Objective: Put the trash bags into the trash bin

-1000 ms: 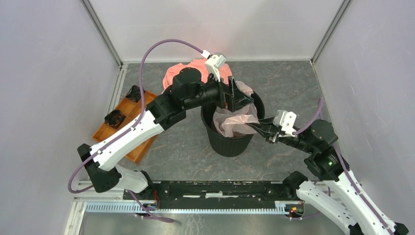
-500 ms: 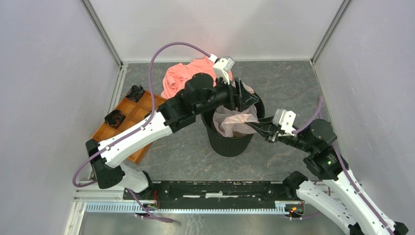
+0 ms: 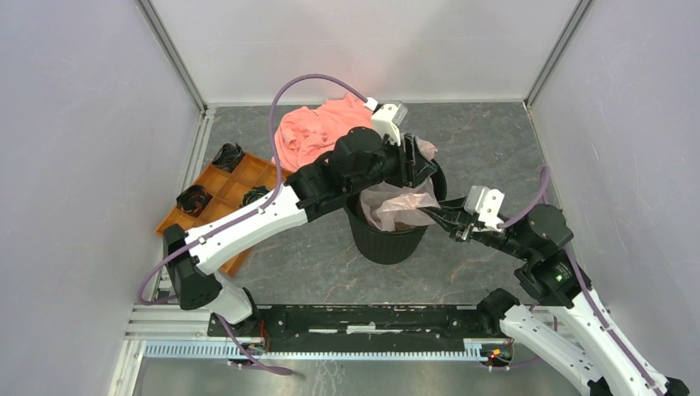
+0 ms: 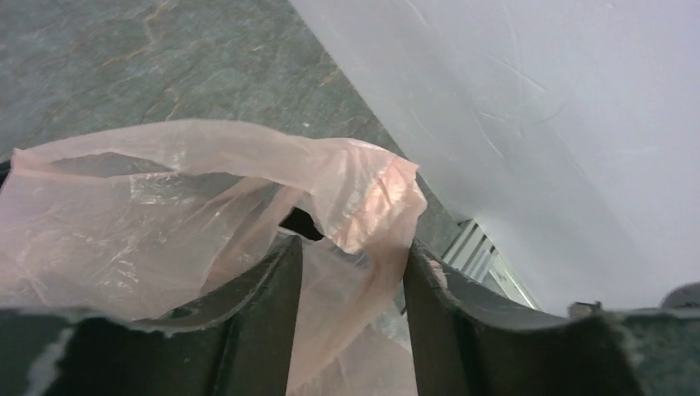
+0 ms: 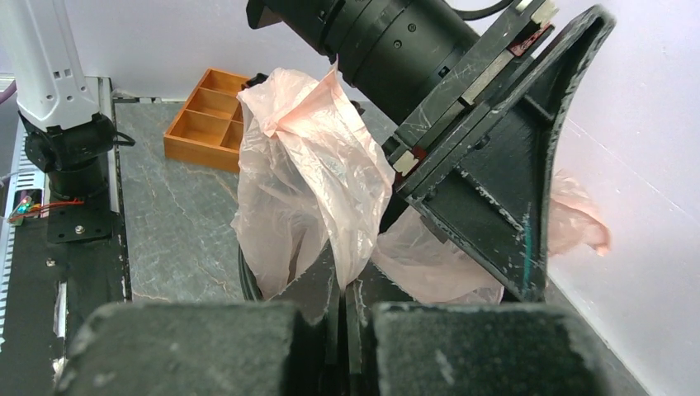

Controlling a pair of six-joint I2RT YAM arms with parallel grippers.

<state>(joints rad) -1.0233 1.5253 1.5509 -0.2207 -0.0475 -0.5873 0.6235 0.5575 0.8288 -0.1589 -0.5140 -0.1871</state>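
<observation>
Trash bags [image 5: 314, 181] pinched by outstretched right fingers [image 5: 309, 290].

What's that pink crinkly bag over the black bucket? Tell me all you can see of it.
The trash bag is thin, see-through pale pink plastic film, glossy and wrinkled. It stands bunched partly inside the black trash bin, rising above its rim. The right gripper pinches a fold between shut fingers. At the far side its edge loops through the gap between the spread fingers of the left gripper, with some film sticking out beyond. How deep it reaches in the bin is hidden.
</observation>
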